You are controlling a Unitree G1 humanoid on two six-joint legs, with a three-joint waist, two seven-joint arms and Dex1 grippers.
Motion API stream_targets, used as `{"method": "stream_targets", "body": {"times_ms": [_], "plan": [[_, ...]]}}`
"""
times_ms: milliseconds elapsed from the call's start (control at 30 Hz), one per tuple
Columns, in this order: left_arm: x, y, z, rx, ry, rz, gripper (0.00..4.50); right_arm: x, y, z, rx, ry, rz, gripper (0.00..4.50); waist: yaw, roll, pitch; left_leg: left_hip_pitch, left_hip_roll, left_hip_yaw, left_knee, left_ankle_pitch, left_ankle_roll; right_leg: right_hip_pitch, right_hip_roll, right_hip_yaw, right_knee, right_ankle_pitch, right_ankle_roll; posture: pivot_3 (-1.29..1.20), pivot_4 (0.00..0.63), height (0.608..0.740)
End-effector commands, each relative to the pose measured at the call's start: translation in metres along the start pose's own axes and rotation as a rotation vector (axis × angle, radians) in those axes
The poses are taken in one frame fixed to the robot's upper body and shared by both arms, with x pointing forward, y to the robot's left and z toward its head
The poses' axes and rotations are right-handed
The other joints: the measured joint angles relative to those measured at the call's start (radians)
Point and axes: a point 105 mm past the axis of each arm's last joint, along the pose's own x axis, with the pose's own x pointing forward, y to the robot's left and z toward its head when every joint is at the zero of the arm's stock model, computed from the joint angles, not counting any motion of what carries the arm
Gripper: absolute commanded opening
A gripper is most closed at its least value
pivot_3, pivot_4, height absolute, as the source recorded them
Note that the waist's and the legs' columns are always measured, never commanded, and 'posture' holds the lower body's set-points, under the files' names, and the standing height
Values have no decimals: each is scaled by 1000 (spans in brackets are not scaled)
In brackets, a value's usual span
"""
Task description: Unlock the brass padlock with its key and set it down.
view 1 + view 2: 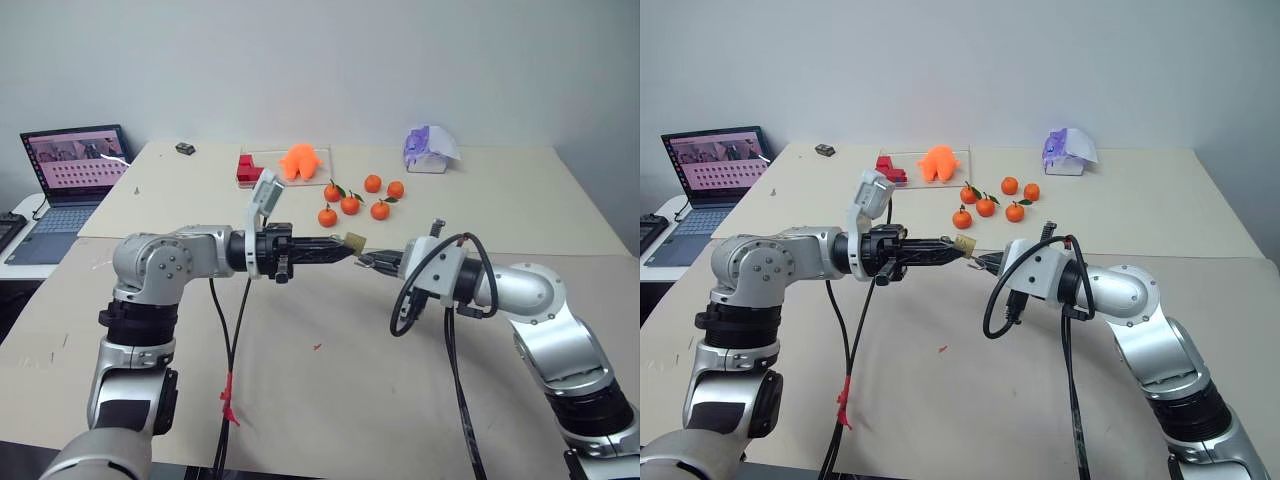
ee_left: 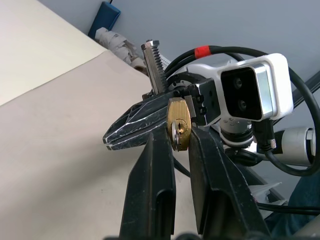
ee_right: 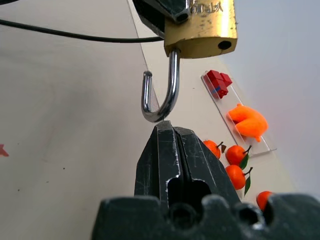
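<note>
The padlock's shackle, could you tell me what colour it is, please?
Shiny silver; the shackle hangs open from the brass padlock, clearest in the right wrist view.

Laptop [image 1: 70, 190] partly hidden

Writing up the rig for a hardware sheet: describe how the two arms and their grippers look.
Both arms are silver-grey metal with rounded joint housings and black segments. Each ends in a white wrist block and a gripper with two black tapered fingers: left gripper, right gripper. Loose black cables loop along both arms; the left arm's cable carries a red tie. A white twin-lens camera sits on the right wrist.
</note>
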Motion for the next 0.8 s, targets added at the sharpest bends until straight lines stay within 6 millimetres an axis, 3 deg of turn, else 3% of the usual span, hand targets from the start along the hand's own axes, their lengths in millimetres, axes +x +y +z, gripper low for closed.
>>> {"method": "stream_targets", "body": {"times_ms": [33,167,200,300,600,800], "plan": [[-10,4,0,43,13,34,0,-9,-9,5,-9,-21,-20,51,-1,0,0,0,0,0,0,0,0,0,0,0,0,0,0,0,150,689],[-13,9,-6,39,34,53,0,-11,-11,11,15,-53,-22,51,-2,0,0,0,0,0,-1,0,0,0,0,0,0,0,0,0,150,689],[-14,10,-7,35,35,56,0,-11,-11,13,21,-62,-20,571,-1,0,0,0,0,0,-1,0,0,0,0,0,0,0,0,0,150,689],[-19,17,-12,-11,33,103,0,-12,-6,23,38,-107,20,1413,0,0,0,0,0,-1,0,0,0,0,0,0,0,0,0,0,150,689],[-26,11,-29,-181,35,99,0,-14,2,30,96,-122,69,4449,0,0,0,0,0,-2,0,0,1,0,0,-1,0,0,0,0,150,689],[-13,34,-67,-523,85,215,0,-9,4,33,103,-113,44,4449,2,2,-1,0,-4,-8,-1,-1,1,0,0,-1,0,0,0,0,150,689]]}}
